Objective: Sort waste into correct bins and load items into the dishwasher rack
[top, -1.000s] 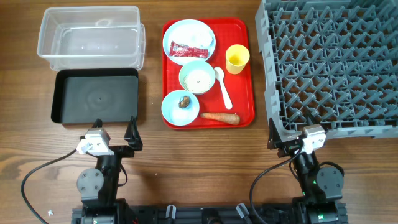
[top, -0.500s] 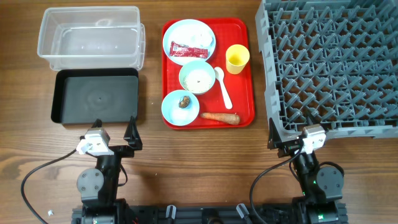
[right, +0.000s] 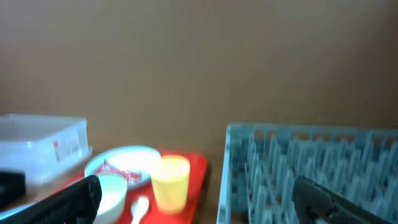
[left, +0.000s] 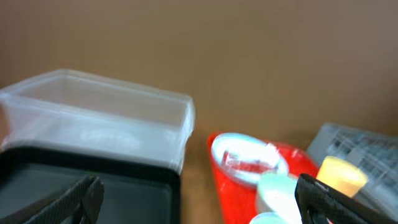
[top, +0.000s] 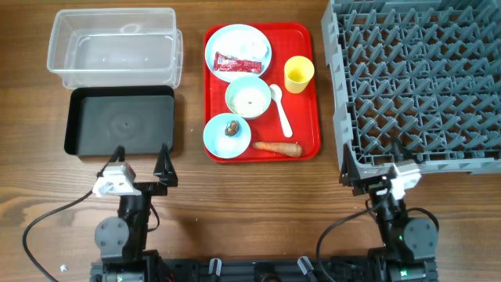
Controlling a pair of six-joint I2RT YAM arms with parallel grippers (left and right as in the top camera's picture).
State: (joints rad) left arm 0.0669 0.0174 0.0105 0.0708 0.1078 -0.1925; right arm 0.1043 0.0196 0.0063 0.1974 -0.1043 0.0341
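Note:
A red tray (top: 309,133) holds a pale blue plate (top: 250,37) with a red snack wrapper (top: 232,63) and a white scrap (top: 252,52), a yellow cup (top: 298,74), a green bowl (top: 239,95) with rice (top: 250,98), a blue bowl (top: 217,137) with a brown lump (top: 232,128), a white spoon (top: 280,110) and a carrot (top: 278,146). A clear tub (top: 114,45) and a black tray (top: 121,121) lie at the left. The grey rack (top: 419,78) is at the right. My left gripper (top: 142,162) and right gripper (top: 368,167) are open and empty near the front edge.
The wrist views are blurred. The left wrist view shows the clear tub (left: 99,118), the black tray (left: 124,193) and the plate (left: 245,155). The right wrist view shows the yellow cup (right: 170,180), the plate (right: 124,160) and the rack (right: 311,168).
Both arms have shifted slightly at the front edge; the wrists tilted a little. Nothing on the table has moved.

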